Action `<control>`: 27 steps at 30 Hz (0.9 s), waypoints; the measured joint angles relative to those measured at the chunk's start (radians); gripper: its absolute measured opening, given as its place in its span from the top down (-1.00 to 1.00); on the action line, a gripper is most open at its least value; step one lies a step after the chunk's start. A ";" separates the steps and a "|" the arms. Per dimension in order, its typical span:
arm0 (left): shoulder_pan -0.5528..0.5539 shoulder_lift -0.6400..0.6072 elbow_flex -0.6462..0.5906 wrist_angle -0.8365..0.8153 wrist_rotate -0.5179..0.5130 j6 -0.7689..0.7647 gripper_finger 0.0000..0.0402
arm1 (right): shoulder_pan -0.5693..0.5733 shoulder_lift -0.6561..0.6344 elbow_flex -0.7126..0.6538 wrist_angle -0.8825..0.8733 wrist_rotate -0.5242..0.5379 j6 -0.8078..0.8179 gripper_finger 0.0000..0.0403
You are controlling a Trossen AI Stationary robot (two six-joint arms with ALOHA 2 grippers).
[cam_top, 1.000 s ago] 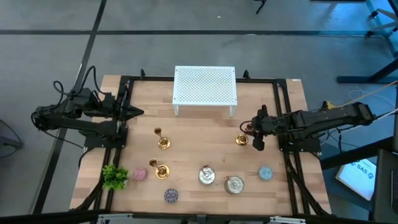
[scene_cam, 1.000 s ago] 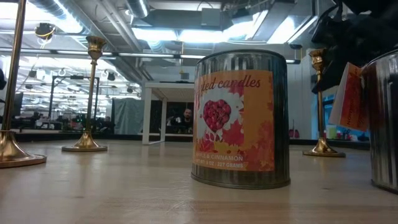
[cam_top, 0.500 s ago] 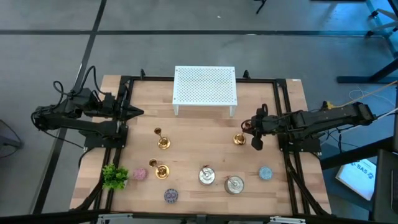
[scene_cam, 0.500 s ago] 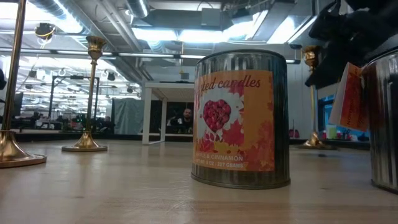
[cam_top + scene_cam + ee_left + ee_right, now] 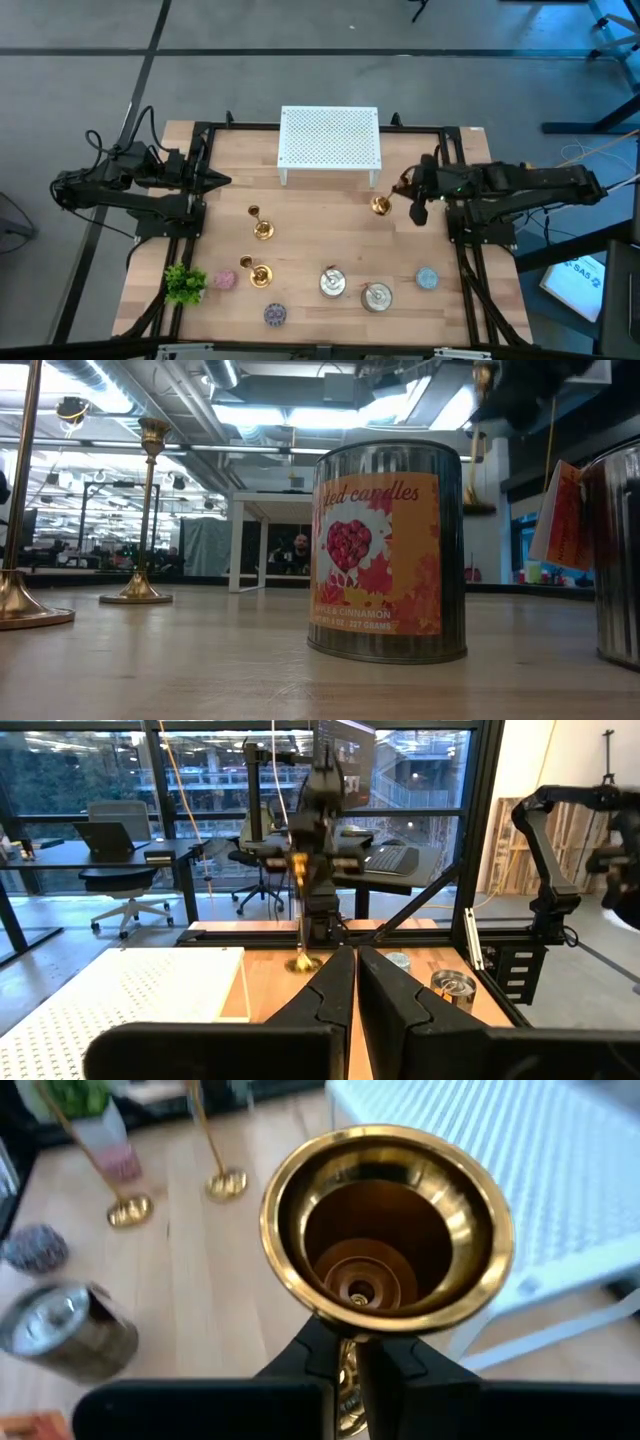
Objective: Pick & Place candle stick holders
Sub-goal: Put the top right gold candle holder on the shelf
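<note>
My right gripper (image 5: 405,190) is shut on one gold candlestick holder (image 5: 383,204) and holds it in the air near the right front corner of the white perforated rack (image 5: 330,137). The right wrist view looks down into its cup (image 5: 385,1230). Two more gold holders stand on their round bases at centre left (image 5: 262,229) and front left (image 5: 260,274). My left gripper (image 5: 222,181) is shut and empty at the table's left edge. My right gripper pinches the holder's thin stem just below the cup (image 5: 350,1372) between its two fingers. The fingers come from the table's right side, slanting down, and lie across the stem. The holder hangs about upright, its base (image 5: 303,963) clear of the table.
Two silver lidded tins (image 5: 333,283) (image 5: 377,296) stand at the front centre; one fills the low view (image 5: 385,550). Flat round candles lie at the front: pink (image 5: 224,280), purple (image 5: 275,315), blue (image 5: 427,278). A small green plant (image 5: 184,284) stands at the front left.
My right gripper has risen and gone toward the far edge and the white rack with the holder. The holder stood on the table a second ago and is now lifted clear, still about upright.
</note>
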 joint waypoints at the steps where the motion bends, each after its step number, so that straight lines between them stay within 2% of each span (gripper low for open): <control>1: 0.000 0.000 0.000 0.000 0.000 0.000 0.95 | -0.007 0.000 0.032 -0.014 -0.004 -0.011 0.91; 8: 0.000 0.000 0.000 0.000 0.000 0.000 0.94 | -0.056 0.029 0.224 -0.063 -0.011 -0.078 0.92; 14: 0.000 0.000 0.000 0.000 0.000 0.000 0.95 | -0.137 0.119 0.375 -0.089 -0.011 -0.186 0.92; 27: 0.000 0.000 0.000 0.000 0.000 0.000 0.95 | -0.464 0.413 0.647 -0.106 -0.020 -0.310 0.92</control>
